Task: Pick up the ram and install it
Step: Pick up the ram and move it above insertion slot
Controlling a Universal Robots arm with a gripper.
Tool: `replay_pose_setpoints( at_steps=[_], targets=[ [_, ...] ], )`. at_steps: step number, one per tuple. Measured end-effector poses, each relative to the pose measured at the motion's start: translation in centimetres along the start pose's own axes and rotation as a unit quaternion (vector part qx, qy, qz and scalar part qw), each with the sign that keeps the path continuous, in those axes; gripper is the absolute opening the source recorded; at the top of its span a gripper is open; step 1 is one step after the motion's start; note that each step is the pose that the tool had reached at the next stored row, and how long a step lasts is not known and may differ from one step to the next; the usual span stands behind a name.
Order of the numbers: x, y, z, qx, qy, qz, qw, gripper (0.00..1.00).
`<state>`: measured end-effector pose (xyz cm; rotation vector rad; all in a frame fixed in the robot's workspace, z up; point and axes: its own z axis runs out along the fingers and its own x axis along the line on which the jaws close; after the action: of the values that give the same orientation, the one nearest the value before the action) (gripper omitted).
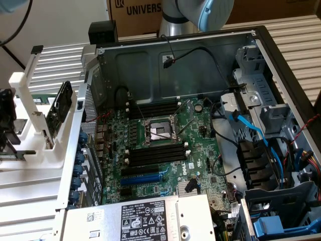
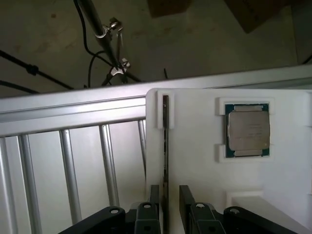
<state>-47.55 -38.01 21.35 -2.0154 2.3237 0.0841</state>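
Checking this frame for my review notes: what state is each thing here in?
ram: standing on edge in the white holder slot.
pincer: open, one finger on each side of the ram.
processor chip: lying flat in its recess in the holder.
memory slots: empty.
computer case: open, motherboard exposed.

This looked like a robotics lab bench. An open desktop computer case (image 1: 261,37) lay on a ribbed aluminium table (image 1: 296,27) with its motherboard (image 1: 165,145) exposed, beside a white parts holder (image 1: 22,83). At the table's far edge stood the robot arm (image 1: 193,15) and a cardboard box (image 1: 135,10) lettered "UNIVERS". Past the table's edge, a metal stand (image 2: 100,29) with cables rose from a bare floor (image 2: 209,44).
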Motion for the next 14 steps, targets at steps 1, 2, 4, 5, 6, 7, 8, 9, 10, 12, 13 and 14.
replay_pose_setpoints(
  at_steps=[1,2,4,5,6,7,8,9,10,12,13,14],
  targets=[
    [0.0,0.0,0.1,0.0003,-0.0001,-0.001,1.0,0.31],
    [0.0,0.0,0.22,0.0003,0.0,-0.001,1.0,0.31],
    [0.0,0.0,0.52,0.0005,-0.0001,-0.003,1.0,0.31],
    [0.1,0.0,0.67,0.0004,0.0,-0.004,1.0,0.31],
    [0.1,0.0,0.81,0.0004,-0.0001,-0.005,1.0,0.31],
    [0.1,0.0,0.93,0.0003,-0.0001,-0.005,1.0,0.31],
    [0.1,0.01,1.05,0.0002,-0.0001,-0.006,1.0,0.31],
    [0.1,0.0,1.59,0.0001,-0.0001,-0.008,1.0,0.31],
    [0.1,0.01,1.63,0.0001,-0.0001,-0.008,1.0,0.31],
    [0.1,0.01,1.62,0.0,0.0,-0.008,1.0,0.31],
    [0.1,0.01,1.62,0.0,0.0,-0.008,1.0,0.31],
    [0.1,0.01,1.63,0.0,0.0,-0.008,1.0,0.31]
  ],
)
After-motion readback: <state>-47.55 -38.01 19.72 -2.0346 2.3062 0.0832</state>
